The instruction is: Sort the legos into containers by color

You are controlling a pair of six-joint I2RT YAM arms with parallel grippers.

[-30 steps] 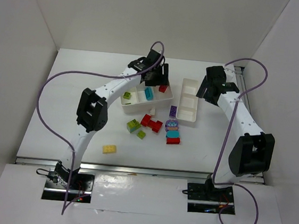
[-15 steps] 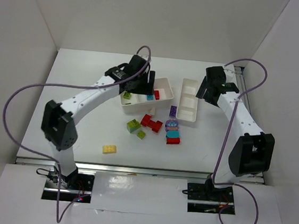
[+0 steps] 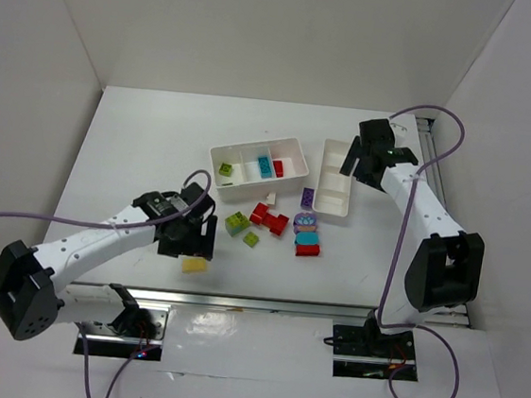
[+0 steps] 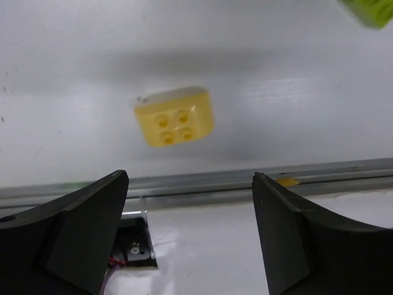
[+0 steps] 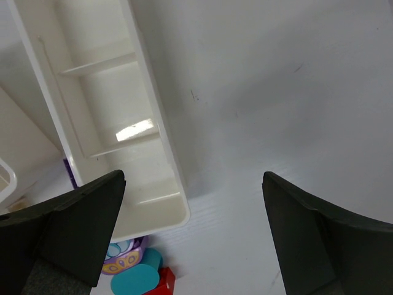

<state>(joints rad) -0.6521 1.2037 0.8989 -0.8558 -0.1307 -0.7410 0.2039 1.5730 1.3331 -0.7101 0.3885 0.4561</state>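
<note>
While viewing from above, locate the left hand (image 3: 197,249) low over the near part of the bench (image 3: 128,147), just beside the yellow brick (image 3: 194,265). Confirm the released state at the left wrist camera: note both fingers (image 4: 80,233) spread wide with nothing between them. Find the yellow brick flat on the bench, studs up, ahead of the fingertips and touching neither.

Locate the right hand (image 3: 357,161) over the far right edge of the narrower tray (image 3: 333,206). Confirm the released state at the right wrist camera: fingers wide apart, nothing gripped, tray wall and bench below.

Find the wider tray (image 3: 247,195) left of the narrower tray, apart from it. Inside, identify a lime brick (image 3: 225,169) in the left compartment, then a teal brick (image 3: 265,168) and a red brick (image 3: 278,168) just beside each other toward the right; compartment of these two not resolvable.

Nearer than the trays, find the loose group on the bench: a larger lime piece (image 3: 237,221), a smaller lime piece (image 3: 251,238), a red cluster (image 3: 269,218), a purple brick (image 3: 308,198) just beside the narrower tray's near end, and a short column of a lilac printed piece (image 3: 305,225), a teal piece (image 3: 307,238) and a red piece (image 3: 307,250), each touching the next. Record all of these as outside both trays.
</note>
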